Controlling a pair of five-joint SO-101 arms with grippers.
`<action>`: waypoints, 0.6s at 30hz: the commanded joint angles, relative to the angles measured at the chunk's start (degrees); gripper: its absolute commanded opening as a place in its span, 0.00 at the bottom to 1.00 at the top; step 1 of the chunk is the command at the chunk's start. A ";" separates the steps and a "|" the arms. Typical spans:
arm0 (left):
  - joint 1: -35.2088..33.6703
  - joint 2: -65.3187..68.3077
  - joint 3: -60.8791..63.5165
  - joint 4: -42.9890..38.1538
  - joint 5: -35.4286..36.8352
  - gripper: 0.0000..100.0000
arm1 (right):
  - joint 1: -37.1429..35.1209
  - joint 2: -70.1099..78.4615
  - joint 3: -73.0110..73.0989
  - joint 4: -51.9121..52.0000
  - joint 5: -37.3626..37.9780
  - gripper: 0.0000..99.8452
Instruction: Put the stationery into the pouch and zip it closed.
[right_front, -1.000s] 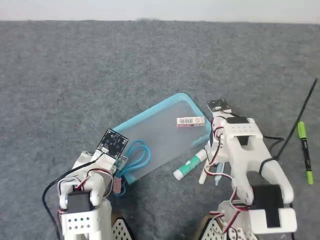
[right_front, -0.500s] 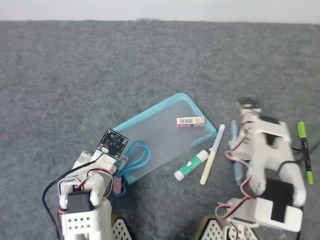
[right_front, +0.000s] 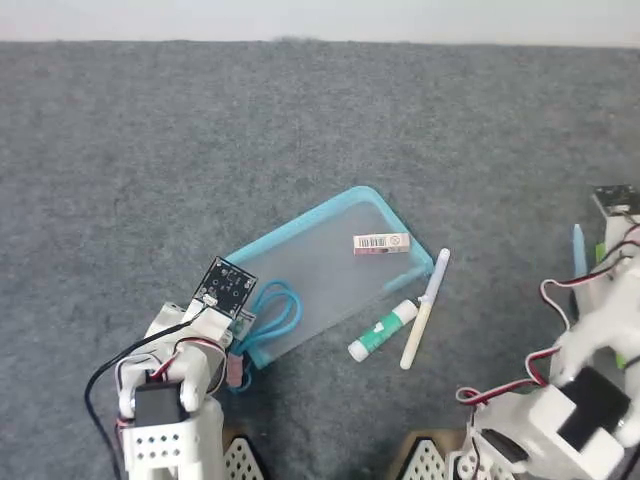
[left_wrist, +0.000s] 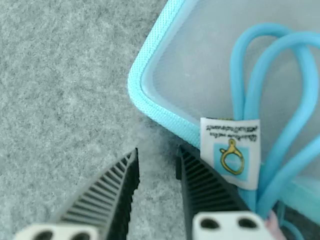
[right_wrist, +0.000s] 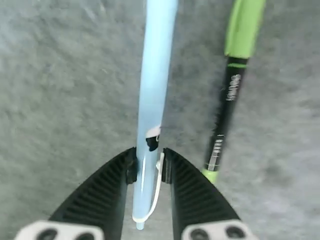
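- Pouch (right_front: 325, 275): translucent with a turquoise edge, flat on the grey desk (right_front: 150, 150), lying at a slant, barcode label (right_front: 381, 243) on its face near the far right corner.
- Blue cord (right_front: 275, 310): looped on top of the pouch at its near left end, with a white tag (left_wrist: 230, 150) at the pouch's edge.
- Left gripper (left_wrist: 157, 150): low over the desk just off the pouch's near left corner; fingers a little apart, nothing between them, the nearer one close to the turquoise edge.
- Glue stick (right_front: 383, 330): on the desk just beside the pouch's near right edge, outside it.
- White pen (right_front: 425, 308): on the desk beside the glue stick, its far tip close to the pouch's right corner, also outside.
- Right gripper (right_wrist: 148, 151): well to the right of the pouch; fingers clamped on a light blue pen (right_wrist: 152, 100), gripped near its clip end, the rest sticking out ahead.
- Green highlighter (right_wrist: 235, 75): on the desk alongside the light blue pen, on the side away from the pouch, free of the fingers.
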 joint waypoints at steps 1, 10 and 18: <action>-0.44 -1.41 -0.40 -0.26 -0.35 0.11 | 0.48 -0.66 -3.96 1.01 3.43 0.01; -0.44 -1.41 -0.40 -0.18 -0.35 0.11 | 0.75 0.48 -4.31 -1.27 3.52 0.01; -0.44 -1.41 -0.40 -0.18 -0.35 0.11 | 1.45 7.87 -9.67 -1.19 3.25 0.11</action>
